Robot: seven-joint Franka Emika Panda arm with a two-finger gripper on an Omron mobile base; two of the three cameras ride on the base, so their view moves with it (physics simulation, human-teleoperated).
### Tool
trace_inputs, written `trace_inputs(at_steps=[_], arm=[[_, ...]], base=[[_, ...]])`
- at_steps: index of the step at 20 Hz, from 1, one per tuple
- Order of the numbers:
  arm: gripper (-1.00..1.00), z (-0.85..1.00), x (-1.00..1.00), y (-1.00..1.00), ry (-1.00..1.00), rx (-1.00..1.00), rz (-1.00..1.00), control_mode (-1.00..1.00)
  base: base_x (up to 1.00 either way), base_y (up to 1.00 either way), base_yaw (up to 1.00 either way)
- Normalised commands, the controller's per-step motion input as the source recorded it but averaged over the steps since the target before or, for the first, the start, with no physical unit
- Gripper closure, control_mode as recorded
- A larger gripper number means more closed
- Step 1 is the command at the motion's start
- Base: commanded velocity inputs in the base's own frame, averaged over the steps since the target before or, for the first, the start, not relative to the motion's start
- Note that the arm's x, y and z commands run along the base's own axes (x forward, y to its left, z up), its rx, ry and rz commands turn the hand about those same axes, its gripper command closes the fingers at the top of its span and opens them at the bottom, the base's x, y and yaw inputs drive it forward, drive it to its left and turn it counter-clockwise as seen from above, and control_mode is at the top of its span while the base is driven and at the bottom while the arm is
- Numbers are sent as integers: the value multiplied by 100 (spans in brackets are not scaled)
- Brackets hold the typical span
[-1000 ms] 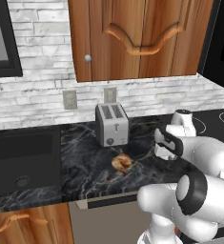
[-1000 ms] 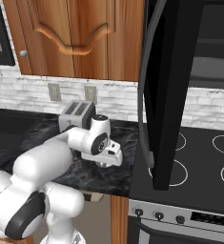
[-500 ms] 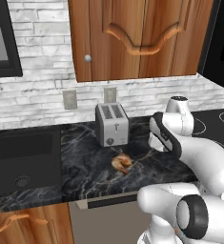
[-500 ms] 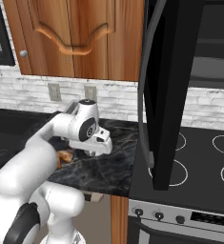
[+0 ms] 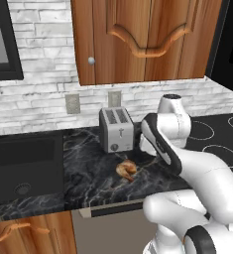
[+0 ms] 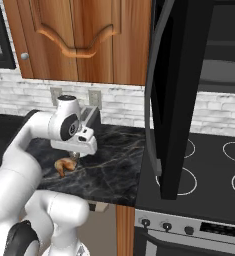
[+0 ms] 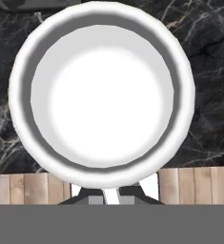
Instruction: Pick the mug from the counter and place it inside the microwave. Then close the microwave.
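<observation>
White round ceramic mug (image 7: 103, 93), 1 only, held above the black veined marble counter (image 7: 208, 81), handle pinched by closed two-finger gripper (image 7: 111, 194). 1 silver two-slot toaster (image 5: 117, 129), 1 brown food item, 1 black microwave w/ door (image 6: 171, 95) open.

Your arm (image 5: 187, 168) is glossy white, built of rounded, bulbous links with dark grey-black bands at the joints. 1 round grey disc caps a joint; the hand block is white and boxy.

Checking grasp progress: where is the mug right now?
In the hand view the mug sits directly under the camera, its handle pinched in the shut gripper, with the black marble counter beneath.
</observation>
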Motion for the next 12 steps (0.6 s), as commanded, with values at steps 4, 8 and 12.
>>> trace_inputs(at_steps=[4,8,12], arm=[[100,27,0,38,-4,0,0,-100],[100,39,-8,40,-5,0,0,-100],[100,20,-19,14,-2,0,0,-100]], base=[[0,0,0],[0,0,0],[0,0,0]])
